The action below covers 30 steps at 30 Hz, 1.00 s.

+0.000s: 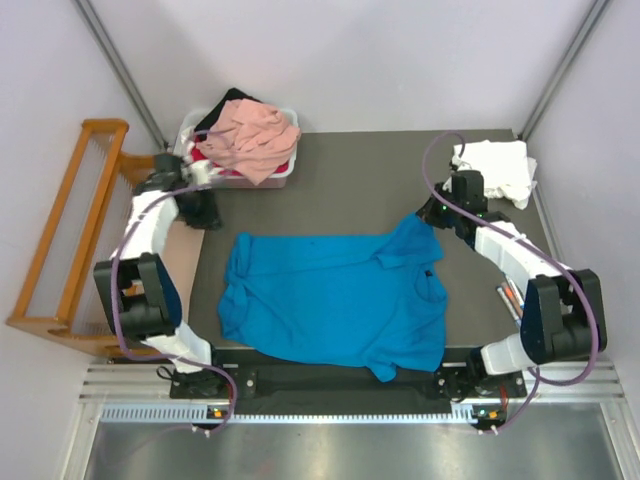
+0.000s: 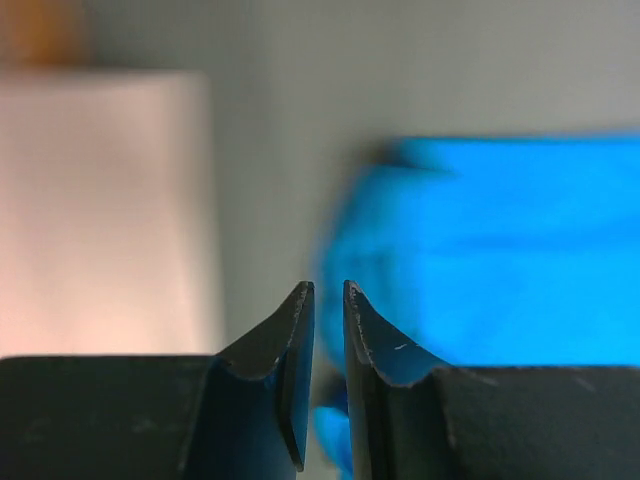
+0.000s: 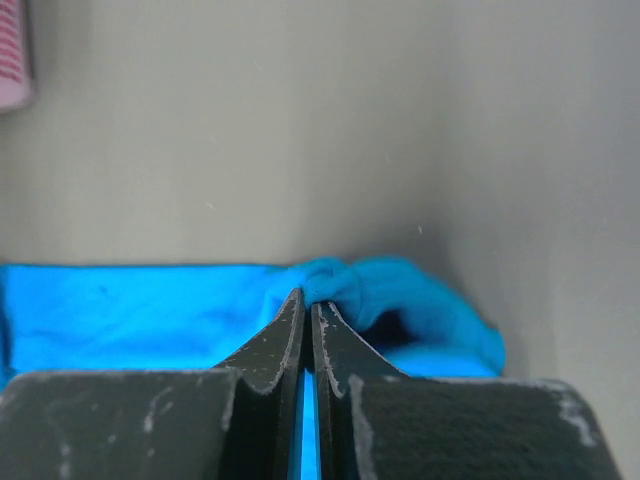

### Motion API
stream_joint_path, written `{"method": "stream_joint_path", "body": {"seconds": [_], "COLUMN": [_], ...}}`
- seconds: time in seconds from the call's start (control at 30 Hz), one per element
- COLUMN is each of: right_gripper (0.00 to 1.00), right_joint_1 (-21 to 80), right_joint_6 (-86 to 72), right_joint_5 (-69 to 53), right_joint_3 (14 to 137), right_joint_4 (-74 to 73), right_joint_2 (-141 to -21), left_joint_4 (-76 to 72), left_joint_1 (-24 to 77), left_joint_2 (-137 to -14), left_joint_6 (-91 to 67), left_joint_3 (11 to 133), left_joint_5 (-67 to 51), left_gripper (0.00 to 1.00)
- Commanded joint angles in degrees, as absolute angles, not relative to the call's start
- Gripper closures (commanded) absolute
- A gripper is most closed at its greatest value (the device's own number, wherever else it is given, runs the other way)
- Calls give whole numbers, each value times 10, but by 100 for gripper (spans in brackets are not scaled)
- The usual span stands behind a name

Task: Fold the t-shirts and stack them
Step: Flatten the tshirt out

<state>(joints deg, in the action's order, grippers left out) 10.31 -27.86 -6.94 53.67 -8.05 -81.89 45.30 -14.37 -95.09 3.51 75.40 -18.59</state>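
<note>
Blue t-shirt (image 1: 330,295) corner in right pincer (image 3: 308,300)

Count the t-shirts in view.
5: blue tee spread in the middle; white tee folded far right; pink tee, red tee, black tee heaped in the tub; others may be hidden.

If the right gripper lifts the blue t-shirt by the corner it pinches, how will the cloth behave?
Probably floppy: the blue t-shirt lies wrinkled and bunches at the right gripper. It would likely drape and drag across the table rather than keep its shape. It looks thin and light, so a pinch should hold it.
</note>
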Motion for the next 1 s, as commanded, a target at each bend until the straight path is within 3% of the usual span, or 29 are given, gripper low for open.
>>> {"method": "stream_joint_path", "body": {"seconds": [0.0,0.07,0.2,0.7,0.9,0.97], "right_gripper": [100,100,100,100,100,94], "right_joint_1": [104,112,126,139,140,140], "right_joint_6": [-292,-294,-293,-264,-263,-259], "right_joint_5": [-86,-86,-77,-53,-42,-38], "right_joint_3": [519,505,467,399,388,389], "right_joint_4": [-36,-40,-51,-155,-196,-206], "right_joint_2": [-841,-845,-817,-641,-604,-596], "left_joint_4": [486,464,455,412,413,410], "left_joint_1": [36,93,108,106,62,41], "left_joint_2": [-858,-853,-903,-1048,-1082,-1081], "left_joint_6": [73,60,34,30,19,16], "left_joint_3": [770,760,768,712,715,719], "left_joint_5": [-258,-257,-254,-153,-95,-87], "left_gripper": [77,76,77,79,82,83]}}
